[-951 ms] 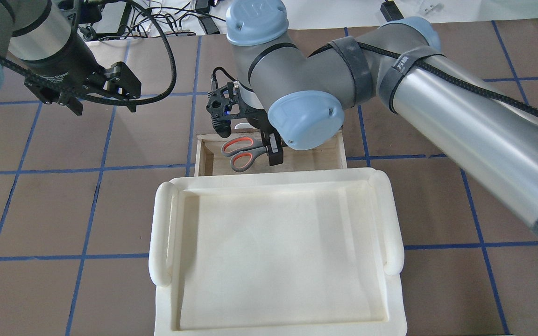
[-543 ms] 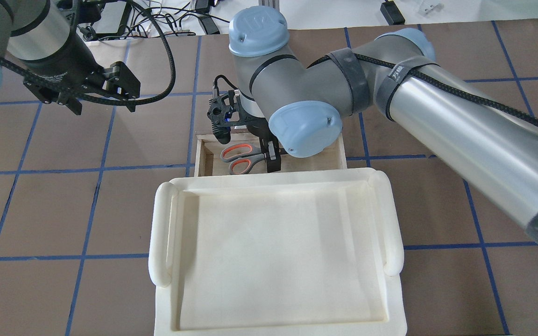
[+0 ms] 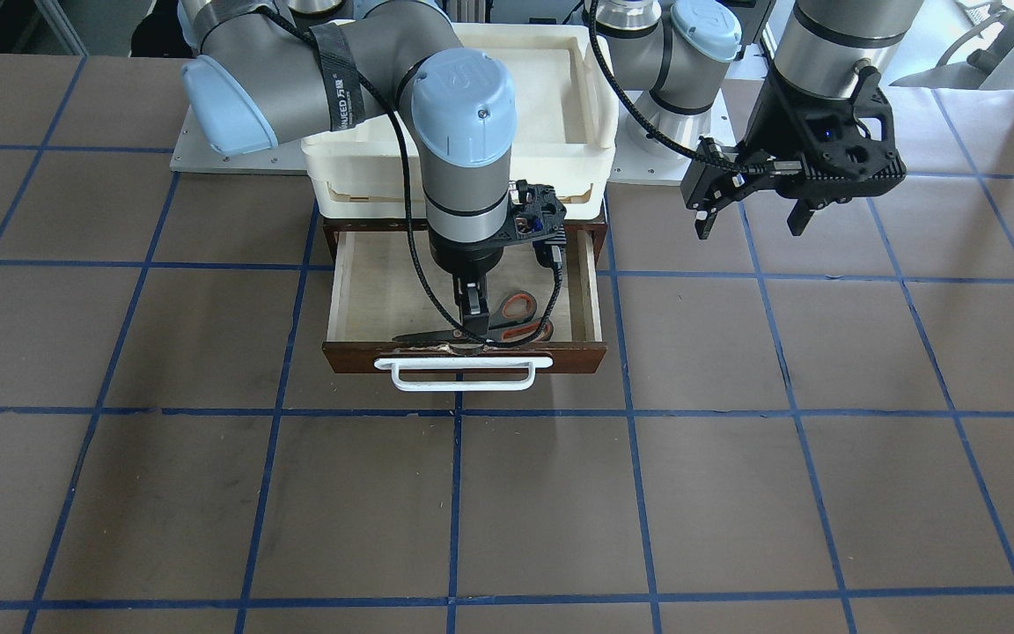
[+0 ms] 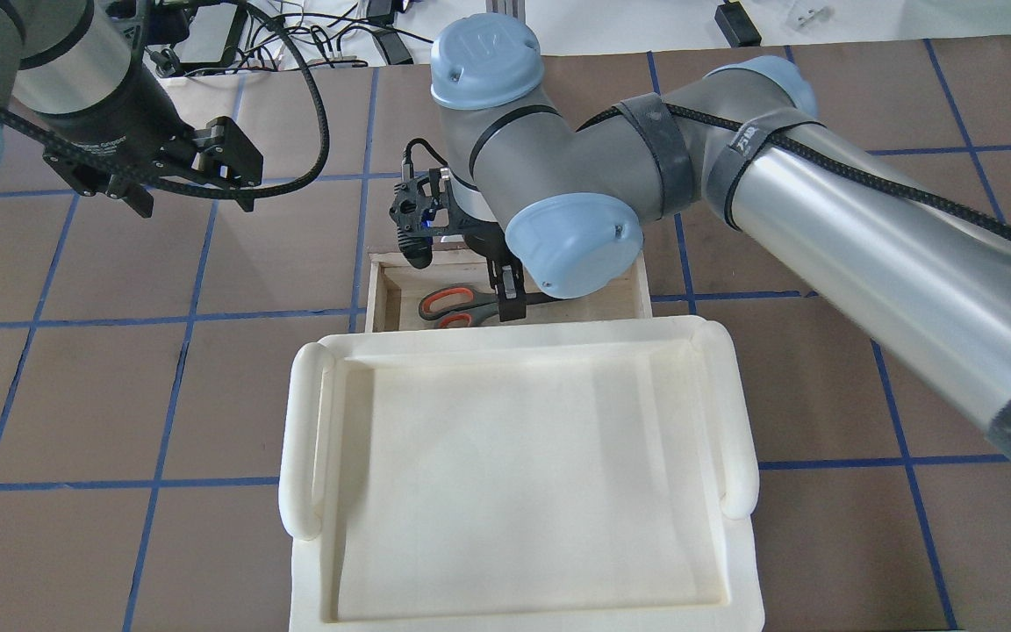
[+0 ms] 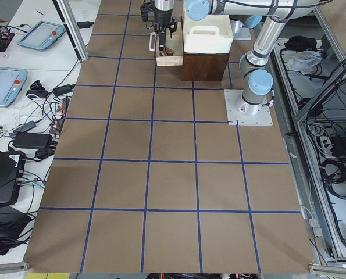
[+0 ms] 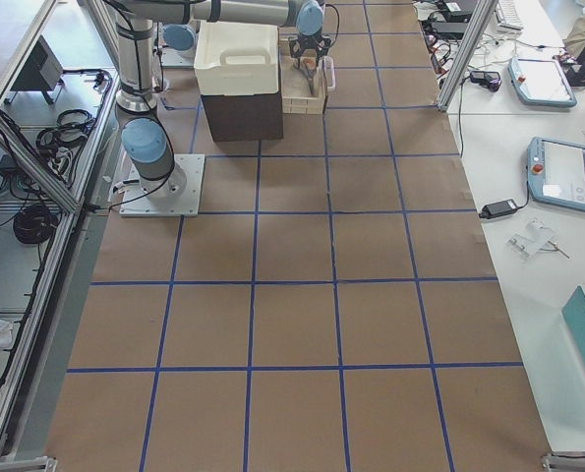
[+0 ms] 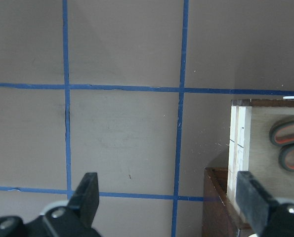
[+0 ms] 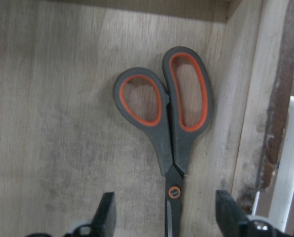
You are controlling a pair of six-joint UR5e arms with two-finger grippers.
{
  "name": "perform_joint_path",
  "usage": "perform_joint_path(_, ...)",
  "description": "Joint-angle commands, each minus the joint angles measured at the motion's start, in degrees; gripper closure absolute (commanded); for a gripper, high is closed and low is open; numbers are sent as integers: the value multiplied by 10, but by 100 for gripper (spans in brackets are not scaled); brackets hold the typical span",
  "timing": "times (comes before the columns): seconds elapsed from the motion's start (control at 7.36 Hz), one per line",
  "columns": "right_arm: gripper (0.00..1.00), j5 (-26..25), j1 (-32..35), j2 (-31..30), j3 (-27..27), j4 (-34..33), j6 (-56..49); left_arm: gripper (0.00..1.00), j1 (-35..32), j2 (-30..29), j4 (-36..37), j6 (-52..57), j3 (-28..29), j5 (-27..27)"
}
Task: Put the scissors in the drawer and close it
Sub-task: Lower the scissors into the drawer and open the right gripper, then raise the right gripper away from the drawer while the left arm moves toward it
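The scissors [image 8: 174, 128], grey handles with orange-red inner loops, lie flat on the pale floor of the open drawer [image 3: 357, 357], close to its dark brown front wall. They also show in the front view [image 3: 518, 308] and the overhead view [image 4: 448, 303]. My right gripper [image 8: 166, 207] is open low in the drawer, one finger on each side of the blades, also visible from the front [image 3: 469, 308]. My left gripper [image 7: 169, 192] is open and empty, hovering over the table beside the drawer's side [image 7: 235, 143]. It shows in the overhead view [image 4: 238, 167].
A cream-white plastic tray [image 4: 304, 421] sits on top of the brown cabinet [image 5: 204, 67] that holds the drawer. The drawer's white bar handle [image 3: 463, 374] sticks out at the front. Brown table with blue grid lines [image 3: 736, 493] lies all around.
My right gripper has opened wider around the scissors, which have shifted a little toward the tray's edge in the overhead view. The left arm has barely moved.
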Motion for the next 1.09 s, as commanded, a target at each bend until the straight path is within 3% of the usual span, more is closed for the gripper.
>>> perform_joint_path(0.0,0,-8,-4,-18,-2,-3,4,0,-1,0,0,0,0,0)
perform_joint_path(0.41,0,-9,-58,-78,-2,-5,131,0,0,2,-2,3,2,3)
perform_joint_path(0.68,0,-8,-115,-116,1,0,178,0,-2,5,-2,4,1,78)
perform_joint_path(0.95,0,-10,-146,-149,2,7,260,0,-2,-14,6,1,1,78)
